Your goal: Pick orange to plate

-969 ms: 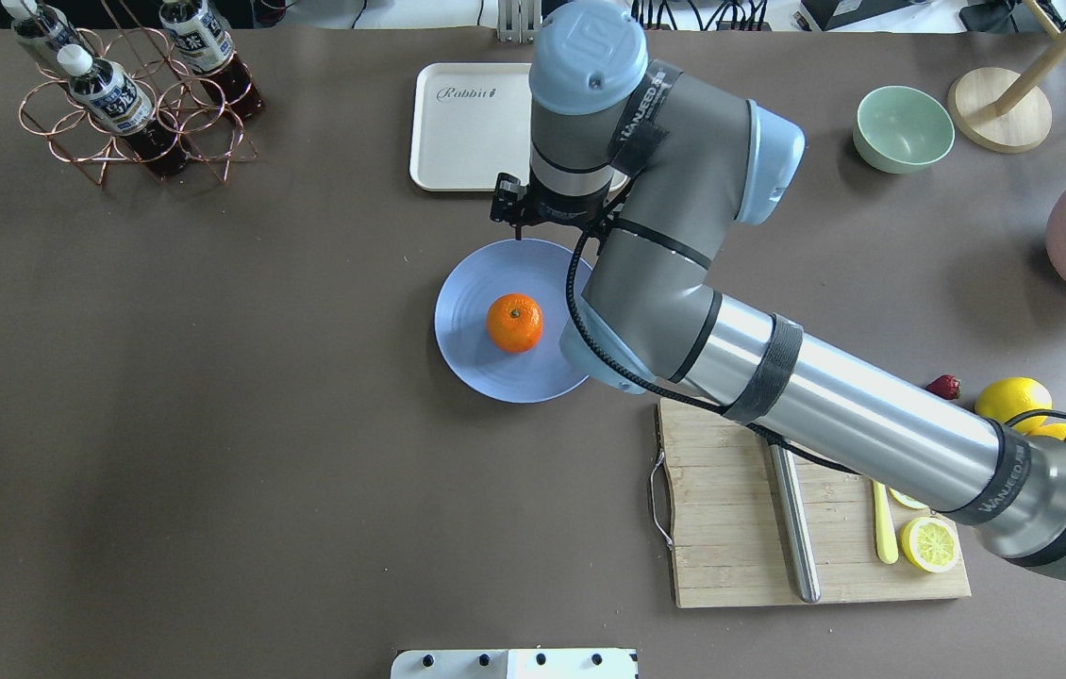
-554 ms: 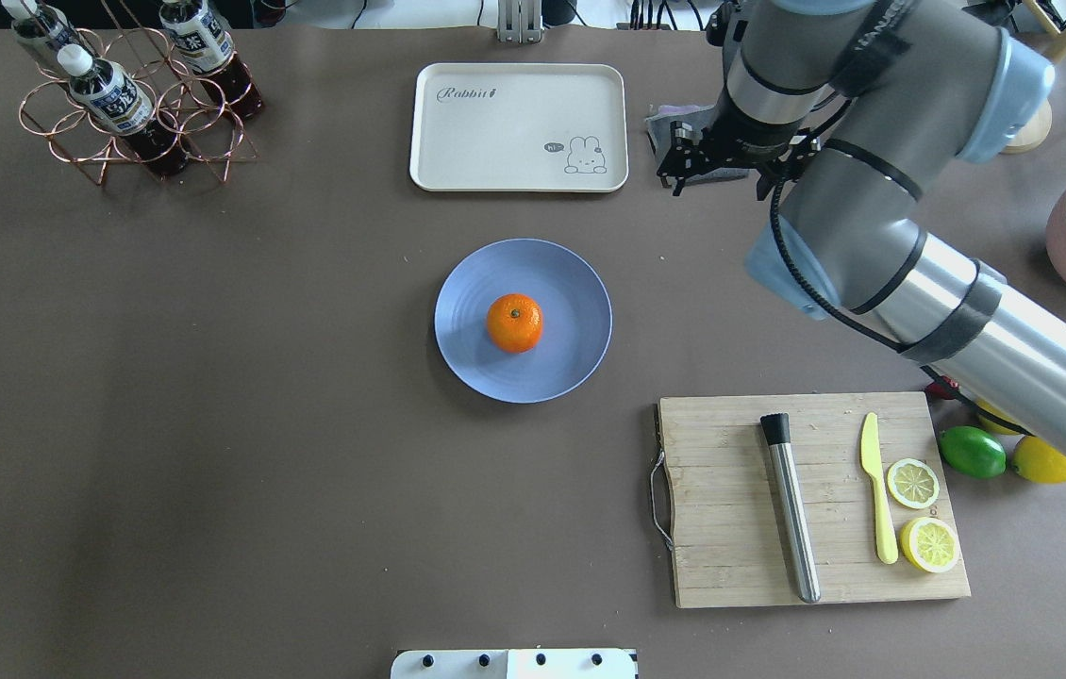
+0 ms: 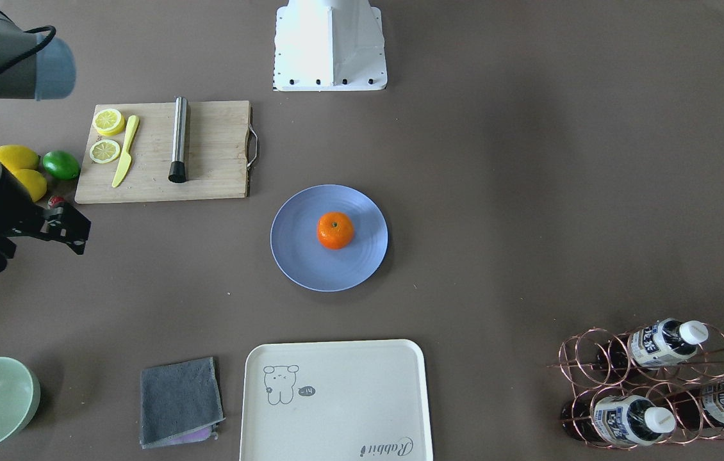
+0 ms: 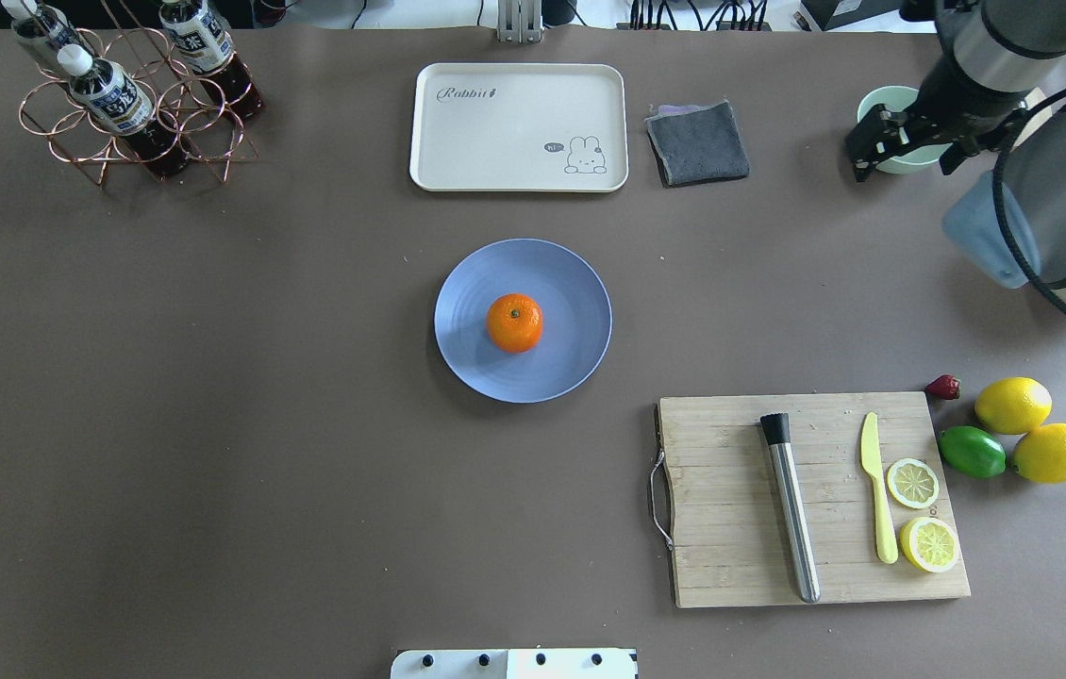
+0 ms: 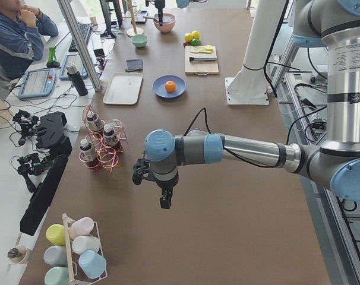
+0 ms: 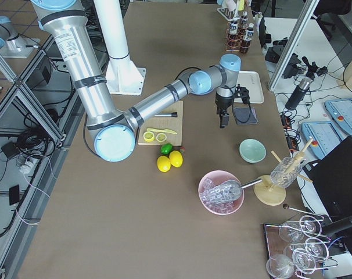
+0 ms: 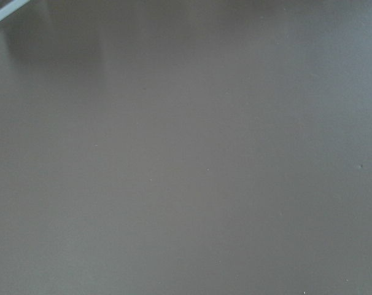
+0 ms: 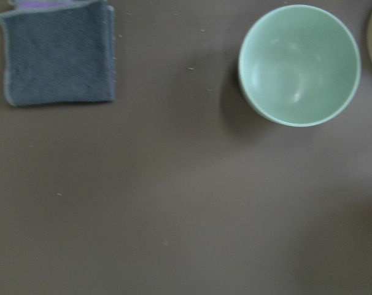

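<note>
On the brown table (image 4: 212, 424), one orange (image 4: 514, 322) lies mid-plate (image 4: 575, 283), well apart from the right gripper (image 4: 901, 156). It hangs spread open, empty, beside one green bowl (image 8: 299, 64). I cannot tell if the left gripper (image 5: 163, 200) is open.

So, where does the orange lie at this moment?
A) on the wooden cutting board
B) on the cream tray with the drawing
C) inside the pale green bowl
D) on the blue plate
D: the orange rests near the middle of the blue plate, apart from the board, the bowl and the tray.
</note>
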